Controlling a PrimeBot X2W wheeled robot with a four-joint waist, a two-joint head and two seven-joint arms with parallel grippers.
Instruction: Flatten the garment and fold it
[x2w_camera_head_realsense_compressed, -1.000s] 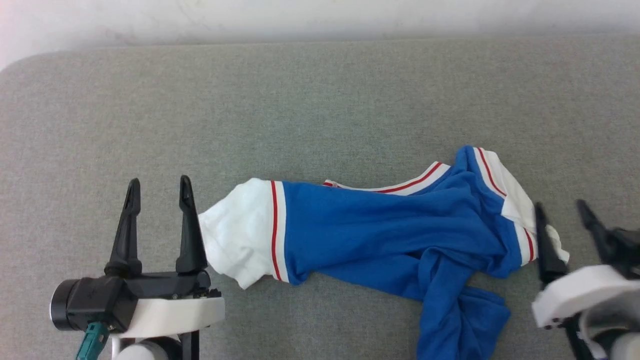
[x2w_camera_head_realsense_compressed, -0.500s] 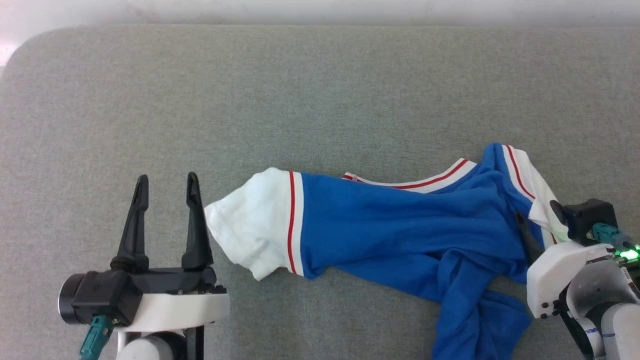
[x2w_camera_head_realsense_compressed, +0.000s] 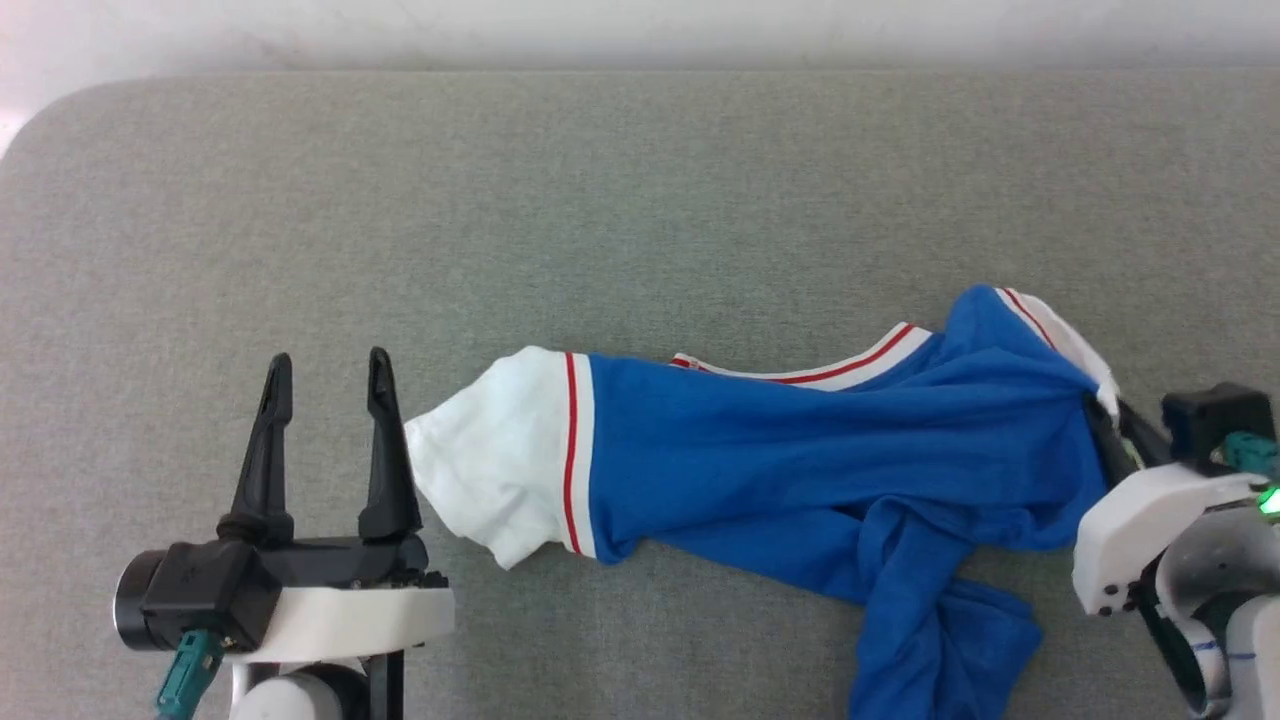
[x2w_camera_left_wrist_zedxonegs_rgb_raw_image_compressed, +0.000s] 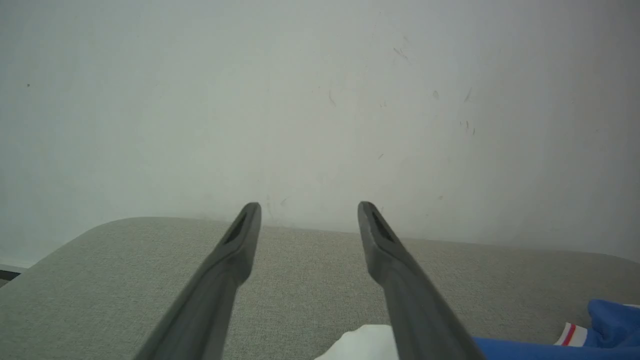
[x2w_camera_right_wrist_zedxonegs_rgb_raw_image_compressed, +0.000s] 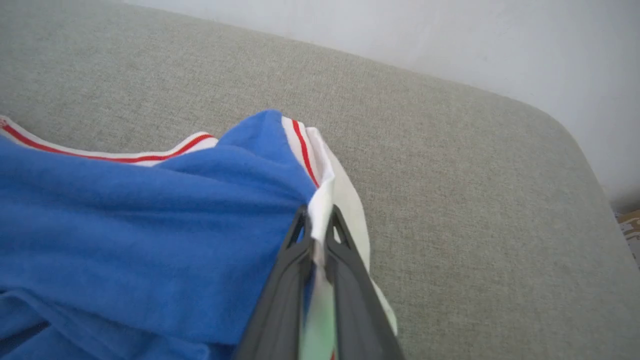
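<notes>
A grey fabric-covered bench (x2w_camera_head_realsense_compressed: 600, 200) stands against a pale wall (x2w_camera_head_realsense_compressed: 640, 30). The right hand (x2w_camera_right_wrist_zedxonegs_rgb_raw_image_compressed: 316, 220) is pinched tight on one white sleeve (x2w_camera_right_wrist_zedxonegs_rgb_raw_image_compressed: 345, 200) of the garment (x2w_camera_head_realsense_compressed: 800, 450), toward the bench's right edge. From there the blue cloth stretches left in a rumpled band along the bench's near half, its lower part bunched toward the near edge. The other white sleeve (x2w_camera_head_realsense_compressed: 480, 460) ends just beside the left hand (x2w_camera_head_realsense_compressed: 322, 370), whose fingers stand wide apart, holding nothing.
</notes>
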